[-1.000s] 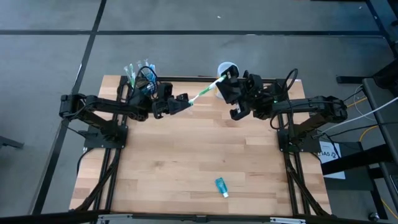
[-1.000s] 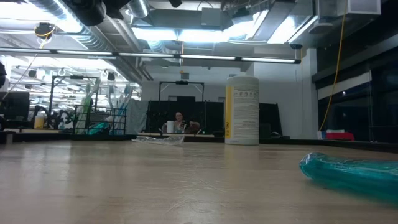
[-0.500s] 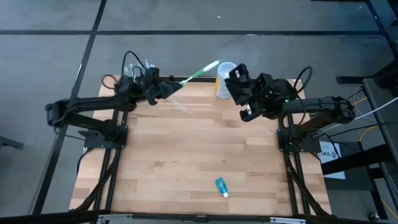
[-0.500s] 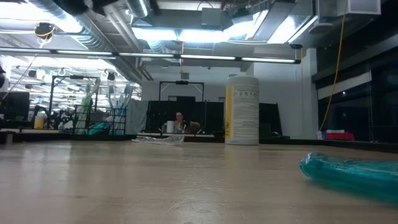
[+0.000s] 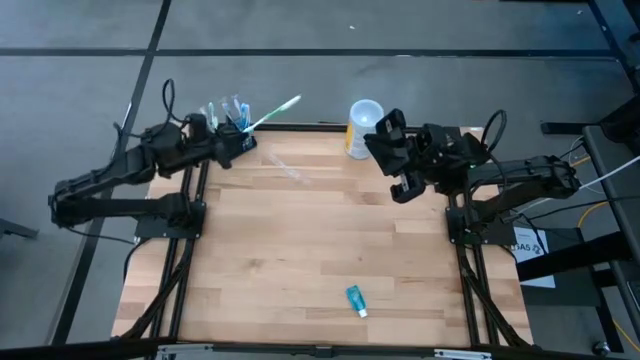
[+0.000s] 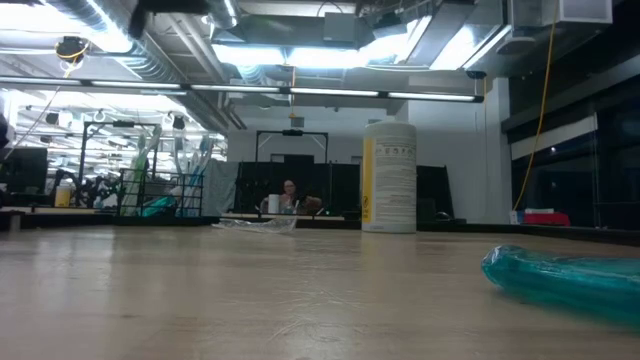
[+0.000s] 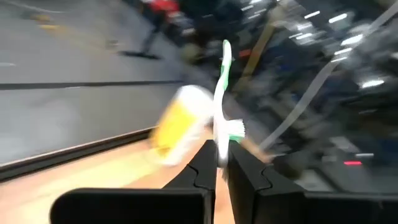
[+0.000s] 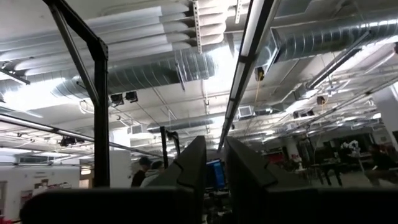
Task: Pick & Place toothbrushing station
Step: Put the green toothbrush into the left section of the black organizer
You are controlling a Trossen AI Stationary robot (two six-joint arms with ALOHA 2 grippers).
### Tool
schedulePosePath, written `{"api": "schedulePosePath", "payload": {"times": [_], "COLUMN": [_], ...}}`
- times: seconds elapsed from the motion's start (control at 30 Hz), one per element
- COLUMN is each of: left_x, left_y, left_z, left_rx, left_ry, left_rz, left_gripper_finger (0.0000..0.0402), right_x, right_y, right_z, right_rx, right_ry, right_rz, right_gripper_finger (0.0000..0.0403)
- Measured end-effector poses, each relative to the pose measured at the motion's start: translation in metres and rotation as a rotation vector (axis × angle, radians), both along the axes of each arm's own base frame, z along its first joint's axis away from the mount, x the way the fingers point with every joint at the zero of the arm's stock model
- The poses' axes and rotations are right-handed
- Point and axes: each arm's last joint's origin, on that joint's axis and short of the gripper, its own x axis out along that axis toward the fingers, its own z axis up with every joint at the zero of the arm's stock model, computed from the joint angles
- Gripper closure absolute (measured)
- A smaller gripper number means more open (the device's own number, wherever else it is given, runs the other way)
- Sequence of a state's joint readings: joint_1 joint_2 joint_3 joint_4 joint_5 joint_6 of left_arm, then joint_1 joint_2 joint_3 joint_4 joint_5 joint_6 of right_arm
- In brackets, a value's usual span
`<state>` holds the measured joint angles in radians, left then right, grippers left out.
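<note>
My left gripper (image 5: 247, 134) is at the table's far left corner, shut on a green-and-white toothbrush (image 5: 275, 112) that sticks out toward the white-and-yellow cup (image 5: 361, 122). Several toothbrushes (image 5: 220, 110) stand upright beside it; the black station under them is hidden by the gripper. My right gripper (image 5: 391, 140) is raised just right of the cup, points up at the ceiling, and is slightly open and empty (image 8: 216, 168). The cup stands on its base at the far edge. My left gripper pinches the toothbrush near one end (image 7: 218, 149) between its two fingers. The rest of the brush (image 7: 222, 74) runs on past the fingertips, in line with the fingers. The brush is lifted clear of the table, slanting up toward the far right.
A teal toothpaste tube (image 5: 356, 298) lies near the table's front edge, close to the low camera (image 6: 565, 280). A clear plastic piece (image 5: 286, 168) lies on the wood right of the left gripper. The middle of the wooden table (image 5: 300, 250) is bare.
My left gripper has carried the toothbrush from the middle of the far edge, by the cup, to the far left corner beside the standing brushes. The brush's free end has come away from the cup and my right gripper. My right gripper has drawn back a little toward the right.
</note>
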<state>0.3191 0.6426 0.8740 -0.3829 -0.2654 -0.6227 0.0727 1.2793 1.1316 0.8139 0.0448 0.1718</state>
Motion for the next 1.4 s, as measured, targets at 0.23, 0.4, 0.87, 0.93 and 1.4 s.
{"api": "schedulePosePath", "payload": {"times": [0.23, 0.4, 0.87, 0.93, 1.4], "left_x": [0.002, 0.004, -0.016, -0.013, 0.019], "left_y": [-0.006, -0.004, 0.007, 0.016, 0.089], "left_z": [0.032, 0.062, 0.142, 0.140, 0.088], "left_rx": [0.089, 0.065, -0.135, -0.162, -0.325], "left_ry": [0.281, 0.480, 0.611, 0.623, 0.931], "left_rz": [0.152, 0.181, 0.172, 0.158, 0.190], "left_gripper_finger": [0.0390, 0.0390, 0.0390, 0.0390, 0.0390], "right_x": [0.000, -0.008, -0.023, -0.025, -0.048], "right_y": [0.000, 0.001, 0.012, 0.014, 0.023], "right_z": [-0.001, 0.003, 0.012, 0.013, 0.026], "right_rx": [0.035, 0.035, 0.020, 0.020, -0.015], "right_ry": [0.029, 0.037, 0.022, 0.019, -0.050], "right_rz": [0.038, 0.047, 0.111, 0.119, 0.144], "right_gripper_finger": [0.0343, 0.0343, 0.0343, 0.0343, 0.0343]}}
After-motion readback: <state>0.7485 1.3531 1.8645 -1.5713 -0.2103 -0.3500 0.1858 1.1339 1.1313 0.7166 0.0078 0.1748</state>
